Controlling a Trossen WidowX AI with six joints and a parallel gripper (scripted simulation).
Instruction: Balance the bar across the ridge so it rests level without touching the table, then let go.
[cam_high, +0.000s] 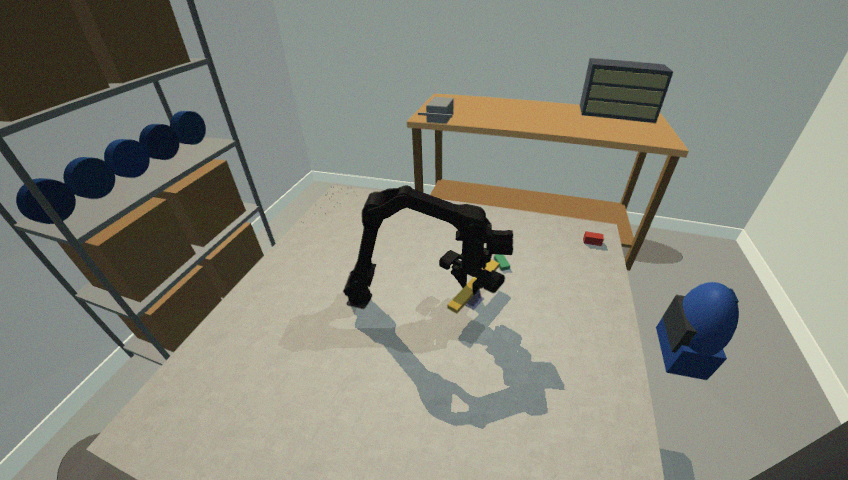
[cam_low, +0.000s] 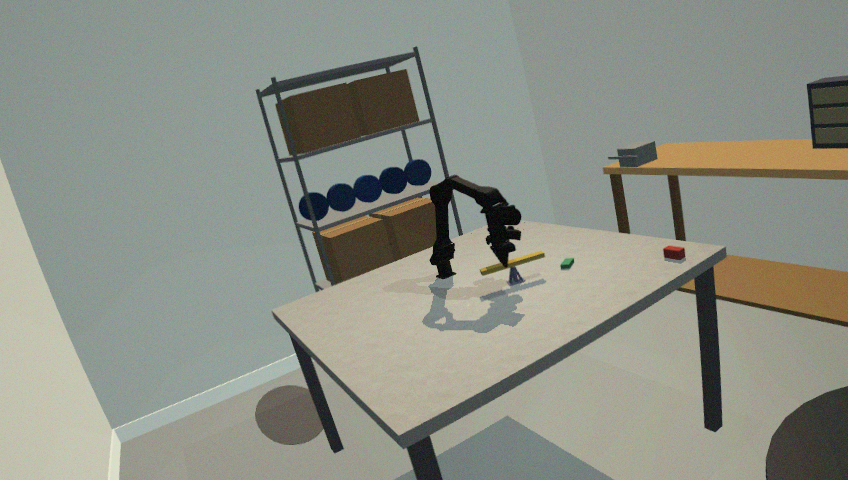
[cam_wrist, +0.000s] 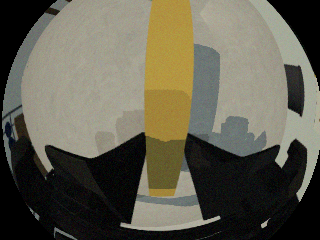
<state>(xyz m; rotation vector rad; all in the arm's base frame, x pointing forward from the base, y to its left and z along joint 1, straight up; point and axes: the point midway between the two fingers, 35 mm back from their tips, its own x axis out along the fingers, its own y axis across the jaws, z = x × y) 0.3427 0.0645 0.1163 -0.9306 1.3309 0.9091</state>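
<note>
A long yellow bar (cam_high: 460, 301) (cam_low: 523, 259) (cam_wrist: 167, 74) is held over a small purple ridge (cam_high: 474, 302) (cam_low: 515, 277) in the middle of the table (cam_high: 297, 386) (cam_low: 416, 356). My gripper (cam_high: 476, 283) (cam_low: 503, 261) (cam_wrist: 164, 138) is shut on the bar near its middle. The bar crosses the top of the ridge and is about level. Both ends are clear of the table. I cannot tell whether the bar touches the ridge. In the wrist view the bar hides the ridge.
A green block (cam_high: 503, 261) (cam_low: 567, 262) lies just beyond the bar's far end. A red block (cam_high: 593, 237) (cam_low: 673, 252) lies near the table's far corner. The arm's base (cam_high: 358, 292) stands to the left of the ridge.
</note>
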